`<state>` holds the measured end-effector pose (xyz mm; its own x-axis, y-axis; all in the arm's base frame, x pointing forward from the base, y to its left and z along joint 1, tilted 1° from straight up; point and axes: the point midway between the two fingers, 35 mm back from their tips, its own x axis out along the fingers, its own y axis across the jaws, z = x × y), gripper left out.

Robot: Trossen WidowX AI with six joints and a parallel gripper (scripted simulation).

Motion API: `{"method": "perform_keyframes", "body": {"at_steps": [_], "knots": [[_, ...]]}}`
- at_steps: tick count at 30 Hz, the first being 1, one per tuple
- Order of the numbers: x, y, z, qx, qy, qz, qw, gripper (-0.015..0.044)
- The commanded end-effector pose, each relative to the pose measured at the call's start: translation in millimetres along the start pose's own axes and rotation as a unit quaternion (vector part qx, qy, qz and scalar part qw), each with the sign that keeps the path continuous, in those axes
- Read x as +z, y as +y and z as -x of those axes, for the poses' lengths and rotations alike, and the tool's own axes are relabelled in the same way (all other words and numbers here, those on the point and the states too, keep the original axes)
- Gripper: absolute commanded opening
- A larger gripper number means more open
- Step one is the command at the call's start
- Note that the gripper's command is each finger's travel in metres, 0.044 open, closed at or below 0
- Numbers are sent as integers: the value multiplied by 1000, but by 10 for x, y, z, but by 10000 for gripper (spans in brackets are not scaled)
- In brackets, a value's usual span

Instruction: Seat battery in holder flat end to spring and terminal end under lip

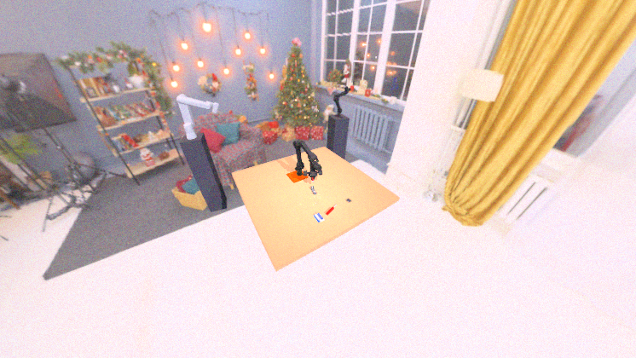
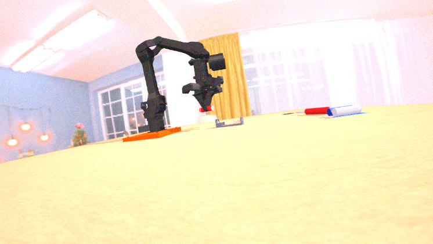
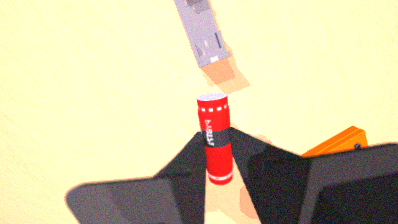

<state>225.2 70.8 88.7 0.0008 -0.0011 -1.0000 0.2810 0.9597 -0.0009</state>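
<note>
My gripper point(image 1: 313, 176) point(image 2: 207, 106) point(image 3: 215, 134) points down and is shut on the red battery point(image 2: 202, 110) point(image 3: 214, 114), one finger on each side of its dark middle band. The battery is held clear above the table, lying roughly level. Its pale, flat-looking end faces toward the holder in the wrist view; its other end is not clearly seen. The grey holder point(image 1: 314, 190) point(image 2: 230, 124) point(image 3: 199, 31) sits on the table ahead of the gripper, apart from the battery. It is cut off by the top edge of the wrist view, so that end is hidden there.
The arm stands on an orange base plate point(image 1: 293, 178) point(image 2: 151, 135) point(image 3: 336, 144). Farther out on the table lie a red-handled tool point(image 1: 329, 210) point(image 2: 317, 110), a blue and white item point(image 1: 318, 217) point(image 2: 346, 110) and a small dark piece point(image 1: 348, 199).
</note>
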Motion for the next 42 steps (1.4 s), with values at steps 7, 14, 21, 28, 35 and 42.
{"method": "perform_keyframes", "body": {"at_steps": [7, 14, 21, 28, 35, 42], "knots": [[688, 44, 111, 0, -6, 82, 997, 60], [981, 13, 110, 0, -7, 117, 993, 60], [959, 7, 14, -3, 23, 117, 993, 60], [923, -1, -173, -12, 82, 115, 990, 60], [891, -6, -295, -19, 123, 114, 986, 60], [906, -2, -314, -21, 138, 113, 984, 60]]}}
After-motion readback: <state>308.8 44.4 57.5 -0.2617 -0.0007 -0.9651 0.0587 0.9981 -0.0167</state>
